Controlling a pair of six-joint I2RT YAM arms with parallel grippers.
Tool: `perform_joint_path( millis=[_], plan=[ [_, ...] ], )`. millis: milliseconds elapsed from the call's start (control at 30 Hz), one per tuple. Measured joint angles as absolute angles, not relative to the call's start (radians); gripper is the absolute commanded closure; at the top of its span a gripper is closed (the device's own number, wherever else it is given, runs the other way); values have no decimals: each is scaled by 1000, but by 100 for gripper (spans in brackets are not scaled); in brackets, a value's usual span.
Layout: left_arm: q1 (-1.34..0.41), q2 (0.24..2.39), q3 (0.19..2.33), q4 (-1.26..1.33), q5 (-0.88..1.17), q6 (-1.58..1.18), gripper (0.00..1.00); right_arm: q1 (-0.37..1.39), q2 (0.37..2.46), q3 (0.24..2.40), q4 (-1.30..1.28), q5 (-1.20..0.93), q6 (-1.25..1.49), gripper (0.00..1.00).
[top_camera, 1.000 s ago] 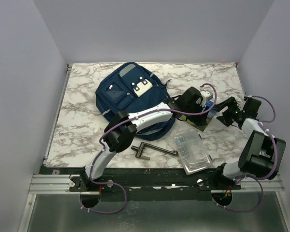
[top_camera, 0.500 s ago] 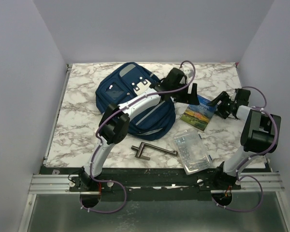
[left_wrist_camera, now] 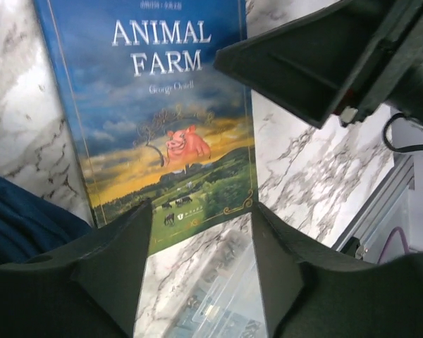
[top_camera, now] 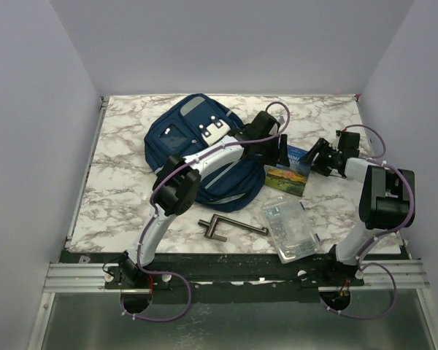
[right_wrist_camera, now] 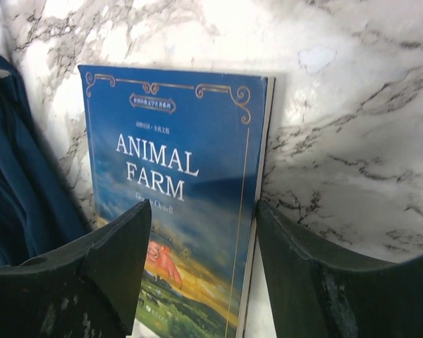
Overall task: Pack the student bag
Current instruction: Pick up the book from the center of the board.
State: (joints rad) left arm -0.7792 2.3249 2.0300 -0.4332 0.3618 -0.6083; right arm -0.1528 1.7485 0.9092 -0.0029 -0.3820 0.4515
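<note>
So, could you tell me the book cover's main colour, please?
The book is mainly blue; left wrist view.

student bag (top_camera: 171, 142) matt cloth; book (left_wrist_camera: 162, 120) cover glossy paper; table (top_camera: 124, 182) smooth marbled; case (top_camera: 290, 227) clear plastic.

The book (top_camera: 285, 179) lies flat on the counter (top_camera: 117, 175), under both pincers: the left pincer (top_camera: 280, 154) hangs above the side toward the bag, the right pincer (top_camera: 320, 157) above the other side. The student bag (top_camera: 182, 142) lies left of the left pincer, just beside the book. Nearer the arm bases than both pincers lie a flat case (top_camera: 290, 227) and, to its left, a tool (top_camera: 230, 226).
</note>
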Motion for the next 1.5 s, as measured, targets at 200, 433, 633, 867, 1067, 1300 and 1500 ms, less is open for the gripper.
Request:
perform_joint_path(
  millis=[200, 433, 633, 867, 1067, 1300, 1500],
  plan=[
    [-804, 2325, 1979, -436, 360, -641, 63, -159, 1711, 847, 18, -448, 519, 37],
    [-843, 2325, 1915, -437, 338, -681, 66, -159, 1685, 798, 36, -509, 567, 37],
    [-865, 2280, 1766, -356, 283, -730, 61, -159, 1641, 757, 19, -521, 564, 38],
    [-867, 2263, 1734, -332, 254, -755, 62, -163, 1609, 699, 51, -541, 550, 41],
    [-866, 2263, 1733, -329, 253, -756, 64, -168, 1570, 663, 67, -562, 549, 46],
    [-866, 2264, 1733, -329, 253, -755, 65, -172, 1515, 634, 104, -641, 550, 50],
    [-866, 2265, 1733, -327, 254, -752, 65, -172, 1507, 617, 120, -653, 546, 57]
  ],
)
